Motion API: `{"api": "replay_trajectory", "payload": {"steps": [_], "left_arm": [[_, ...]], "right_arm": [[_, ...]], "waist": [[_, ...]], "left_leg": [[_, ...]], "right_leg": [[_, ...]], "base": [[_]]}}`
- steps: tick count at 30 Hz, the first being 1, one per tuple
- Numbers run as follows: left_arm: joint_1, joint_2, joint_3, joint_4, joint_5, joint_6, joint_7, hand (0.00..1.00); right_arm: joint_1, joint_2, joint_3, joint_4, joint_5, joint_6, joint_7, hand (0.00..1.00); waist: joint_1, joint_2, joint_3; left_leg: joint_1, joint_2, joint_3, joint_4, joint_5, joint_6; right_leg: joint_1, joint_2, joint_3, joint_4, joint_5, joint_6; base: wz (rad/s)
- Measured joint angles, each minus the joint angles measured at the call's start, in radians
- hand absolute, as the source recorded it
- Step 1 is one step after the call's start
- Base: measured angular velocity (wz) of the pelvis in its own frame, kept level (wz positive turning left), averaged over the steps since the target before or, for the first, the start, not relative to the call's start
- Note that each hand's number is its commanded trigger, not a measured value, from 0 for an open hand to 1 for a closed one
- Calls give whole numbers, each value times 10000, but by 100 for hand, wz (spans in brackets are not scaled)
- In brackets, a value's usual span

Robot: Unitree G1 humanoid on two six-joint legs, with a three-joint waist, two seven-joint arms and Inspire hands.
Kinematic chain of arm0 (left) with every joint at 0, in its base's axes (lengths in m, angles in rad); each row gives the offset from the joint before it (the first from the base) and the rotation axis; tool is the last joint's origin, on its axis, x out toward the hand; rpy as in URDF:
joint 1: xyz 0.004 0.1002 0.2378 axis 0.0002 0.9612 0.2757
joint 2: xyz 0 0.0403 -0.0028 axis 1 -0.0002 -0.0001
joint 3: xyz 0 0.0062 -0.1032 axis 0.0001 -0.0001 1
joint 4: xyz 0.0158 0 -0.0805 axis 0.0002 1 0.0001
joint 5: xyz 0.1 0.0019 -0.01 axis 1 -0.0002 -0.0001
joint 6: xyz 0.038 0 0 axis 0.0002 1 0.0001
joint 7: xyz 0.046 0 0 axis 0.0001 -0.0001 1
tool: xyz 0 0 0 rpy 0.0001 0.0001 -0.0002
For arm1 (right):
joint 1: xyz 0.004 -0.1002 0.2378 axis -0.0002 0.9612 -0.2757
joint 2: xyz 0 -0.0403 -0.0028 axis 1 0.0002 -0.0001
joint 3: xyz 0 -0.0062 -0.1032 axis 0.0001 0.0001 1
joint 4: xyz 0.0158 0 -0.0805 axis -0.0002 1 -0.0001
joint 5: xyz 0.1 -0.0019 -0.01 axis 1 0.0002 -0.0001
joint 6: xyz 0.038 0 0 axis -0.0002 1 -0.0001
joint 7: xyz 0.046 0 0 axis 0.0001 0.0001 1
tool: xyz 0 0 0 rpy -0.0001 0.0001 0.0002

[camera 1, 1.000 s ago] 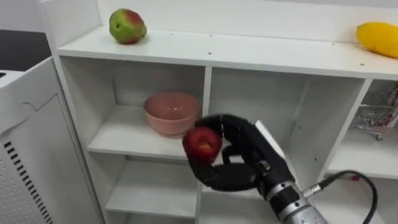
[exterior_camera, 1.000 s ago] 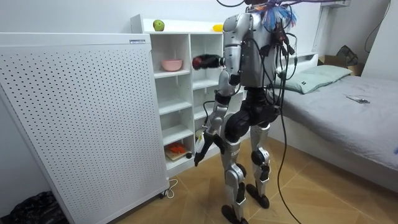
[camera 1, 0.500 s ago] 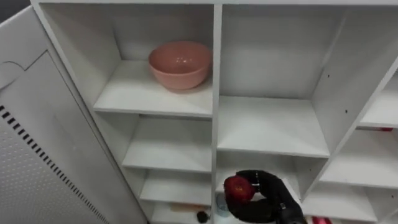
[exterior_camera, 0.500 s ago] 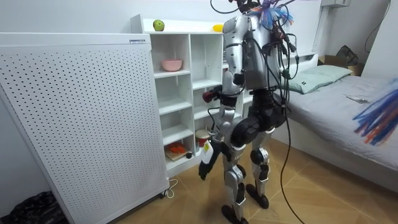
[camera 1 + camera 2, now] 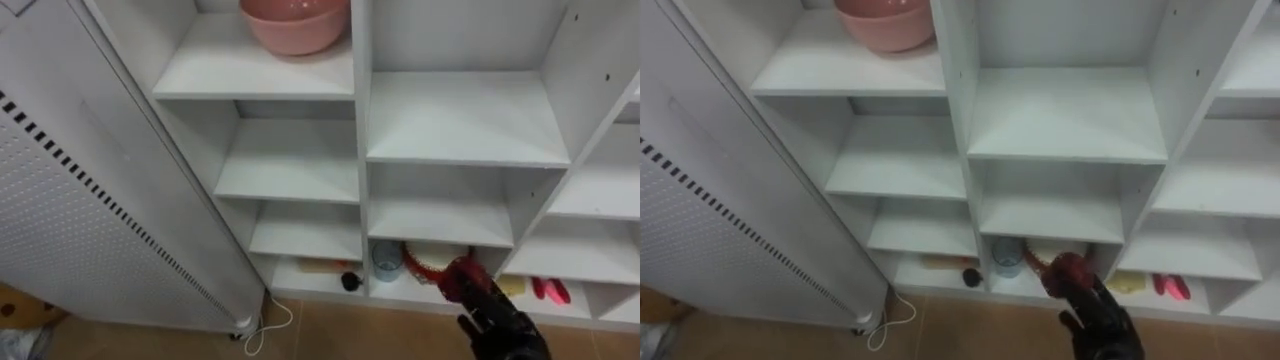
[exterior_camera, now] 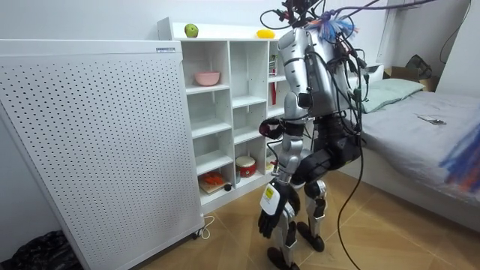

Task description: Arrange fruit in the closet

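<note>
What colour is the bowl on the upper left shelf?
The bowl is plain pink; the left eye view shows it best.

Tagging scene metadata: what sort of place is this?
Probably a bedroom: a grey-sheeted bed, and a white open-shelved closet with a pink round bowl on one shelf.

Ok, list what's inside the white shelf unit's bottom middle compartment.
A pale blue cup and a red-rimmed round container, partly covered by the right hand holding a red apple; anything behind them is hidden.
</note>
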Motion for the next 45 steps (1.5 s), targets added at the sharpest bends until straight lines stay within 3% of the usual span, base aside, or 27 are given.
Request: {"api": "replay_trajectory", "payload": {"steps": [4,10,18,20,25,35,38,42,45], "left_arm": [[-90,-61,-291,-50,-174,204,10,0],[-298,-107,-308,-112,-173,308,-25,0],[-327,-87,-274,-267,-181,389,31,0],[-315,-78,-279,-267,-179,397,25,0],[-288,62,-275,-276,-189,419,24,0],[-273,105,-253,-349,-175,450,30,0],[-164,106,-239,-644,-174,615,30,0],[-86,119,-186,-831,-178,651,28,0],[24,174,-186,-1006,-178,651,26,0]], "right_arm": [[-674,-583,3,692,746,254,432,100],[-1111,-1022,-293,659,1221,385,517,100],[-1528,-1154,-561,584,1304,492,240,100],[-1760,-1167,-563,583,1271,494,115,0],[-2381,-1166,-622,460,1057,589,-666,0],[-2522,-1153,-816,-134,1057,555,-1767,0],[-2522,-1111,-948,-151,1059,557,-1923,0],[-2522,-1112,-973,-543,1282,553,-2004,0],[-2522,-1117,-977,-922,1460,547,-2005,0]], "waist": [[32,-8,5],[-47,-67,31],[-30,-146,22],[-32,-155,15],[-6,-150,1],[292,-145,-16],[338,-143,-21],[313,-106,-58],[279,-5,-133]], "left_leg": [[-55,14,135,37,6,-9],[-461,-128,137,253,6,-3],[-1141,-133,161,729,-68,93],[-1251,-133,216,775,-86,112],[-1334,-119,222,989,-134,146],[-1424,-58,191,1264,-162,192],[-1430,-62,188,1285,-163,194],[-1429,14,187,1353,-168,200],[-1399,20,191,1442,-181,215]], "right_leg": [[-117,-56,23,223,-168,-11],[-622,-272,92,638,-321,11],[-1214,-294,129,930,-366,55],[-1338,-352,117,1037,-364,50],[-1342,-431,-72,1166,-388,28],[-1294,-410,-150,1194,-367,46],[-1292,-424,-154,1229,-367,46],[-1270,-419,-150,1313,-369,44],[-1178,-399,-167,1335,-364,33]], "base": [[8],[5],[3],[0],[3],[1],[0],[0],[0]]}}
